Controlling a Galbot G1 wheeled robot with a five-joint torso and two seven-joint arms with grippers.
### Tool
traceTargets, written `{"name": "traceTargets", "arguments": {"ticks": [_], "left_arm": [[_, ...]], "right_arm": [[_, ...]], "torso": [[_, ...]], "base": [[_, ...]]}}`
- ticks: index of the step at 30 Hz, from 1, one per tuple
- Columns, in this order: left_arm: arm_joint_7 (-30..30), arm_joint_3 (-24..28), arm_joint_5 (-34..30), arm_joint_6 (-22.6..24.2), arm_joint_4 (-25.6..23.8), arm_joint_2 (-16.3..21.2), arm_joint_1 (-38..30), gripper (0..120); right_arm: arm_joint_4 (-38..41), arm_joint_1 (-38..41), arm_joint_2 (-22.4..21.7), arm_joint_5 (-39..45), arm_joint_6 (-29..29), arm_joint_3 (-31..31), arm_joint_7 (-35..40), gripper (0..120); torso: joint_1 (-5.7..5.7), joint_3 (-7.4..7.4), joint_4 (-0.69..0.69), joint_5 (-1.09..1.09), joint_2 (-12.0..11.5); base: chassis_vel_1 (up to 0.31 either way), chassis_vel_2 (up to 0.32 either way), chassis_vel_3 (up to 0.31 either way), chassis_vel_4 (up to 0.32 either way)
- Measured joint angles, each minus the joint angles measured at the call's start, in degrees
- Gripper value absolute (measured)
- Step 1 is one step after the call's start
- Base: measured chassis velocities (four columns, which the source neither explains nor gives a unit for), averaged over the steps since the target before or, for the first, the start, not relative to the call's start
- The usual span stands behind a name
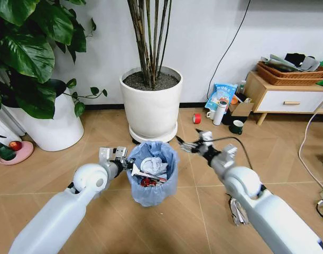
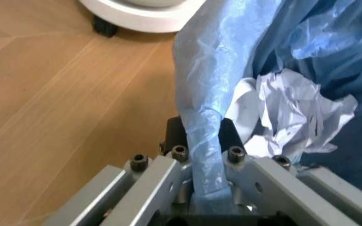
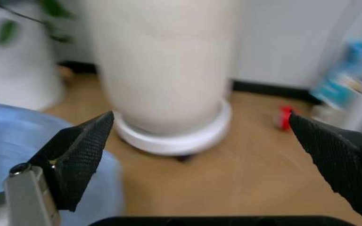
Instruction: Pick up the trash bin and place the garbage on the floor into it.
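the trash bin point(image 1: 153, 182), a small round tub lined with a crinkly light-blue plastic bag folded over its rim, sits between the two arms over the herringbone wood-look floor point(image 1: 55, 169), just before a smooth white plant pot point(image 1: 150, 103). crumpled white paper point(image 1: 153, 165) and a crushed red piece point(image 1: 147, 182) lie inside. the left end effector point(image 1: 130, 165) is clamped on the bagged rim. the right end effector point(image 1: 186, 144) hangs beside the bin, black textured pads spread wide, holding nothing.
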Motion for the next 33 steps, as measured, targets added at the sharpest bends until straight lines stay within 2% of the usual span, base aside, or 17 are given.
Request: {"name": "traceTargets", "arguments": {"ticks": [2, 3, 4, 11, 13, 14, 15, 18, 19, 29, 33], "left_arm": [[-0.01, -0.63, 0.26, -0.14, -0.50, 0.35, 1.09, 0], [-0.05, -1.08, 0.49, -0.25, -0.92, 0.53, 1.86, 0], [-0.10, -1.28, 0.58, -0.30, -1.27, 0.57, 2.32, 0], [-0.12, -1.61, 0.57, -0.40, -2.22, 1.11, 3.21, 0], [-0.11, -1.71, 0.57, -0.41, -2.32, 1.23, 3.32, 0], [-0.07, -1.82, 0.57, -0.46, -2.47, 1.38, 3.48, 0], [0.03, -1.86, 0.59, -0.50, -2.54, 1.49, 3.64, 0], [0.21, -1.87, 0.78, -0.52, -2.72, 1.51, 3.84, 0], [0.30, -1.86, 0.85, -0.55, -2.79, 1.43, 3.88, 0], [0.84, -1.46, 1.23, -0.71, -3.58, 1.43, 4.09, 0], [1.22, -1.72, 1.38, -1.20, -4.41, 2.05, 4.92, 0]], "right_arm": [[-0.64, -0.81, 0.54, -0.29, -0.83, 0.73, 1.70, 100], [-1.06, -2.43, 1.08, -0.45, -2.00, 1.78, 3.64, 100], [-1.42, -4.17, 1.49, -0.54, -2.73, 2.85, 5.02, 100], [-5.89, -12.99, 5.67, -3.99, -2.77, 9.45, 6.50, 100], [-6.67, -13.92, 6.29, -4.26, -2.59, 10.50, 6.51, 100], [-7.69, -15.38, 7.03, -4.38, -2.37, 12.05, 6.52, 100], [-9.13, -17.03, 7.80, -4.39, -2.19, 13.56, 6.51, 100], [-11.67, -18.59, 8.86, -4.50, -1.74, 15.77, 6.24, 100], [-13.16, -19.15, 9.51, -4.49, -1.72, 16.74, 6.21, 100], [-19.54, -18.74, 12.74, -1.72, -5.55, 18.72, 8.38, 100], [-24.72, -16.27, 14.14, -1.84, -5.91, 18.56, 10.11, 100]], "torso": [[0.00, 0.01, 0.02, 0.04, 0.00], [0.00, 0.00, 0.08, 0.05, 0.00], [0.00, 0.01, 0.07, 0.00, 0.00], [0.00, 0.01, 0.01, 0.03, 0.00], [0.00, 0.01, 0.00, 0.08, 0.00], [0.00, 0.00, 0.04, 0.02, 0.00], [0.00, 0.00, 0.02, 0.00, 0.00], [0.00, 0.00, 0.05, 0.04, 0.00], [0.00, 0.01, 0.02, 0.00, 0.00], [0.00, 0.01, 0.03, 0.03, 0.00], [0.00, 0.01, 0.03, 0.02, 0.00]], "base": [[0.000, 0.000, 0.000, 0.000], [0.000, 0.000, 0.000, 0.000], [0.000, 0.000, 0.000, 0.000], [0.000, 0.000, 0.000, 0.000], [0.000, 0.000, 0.000, 0.000], [0.000, 0.000, 0.000, 0.000], [0.000, 0.000, 0.000, 0.000], [0.000, 0.000, 0.000, 0.000], [0.000, 0.000, 0.000, 0.000], [0.000, 0.000, 0.000, 0.000], [0.000, 0.000, 0.000, 0.000]]}}
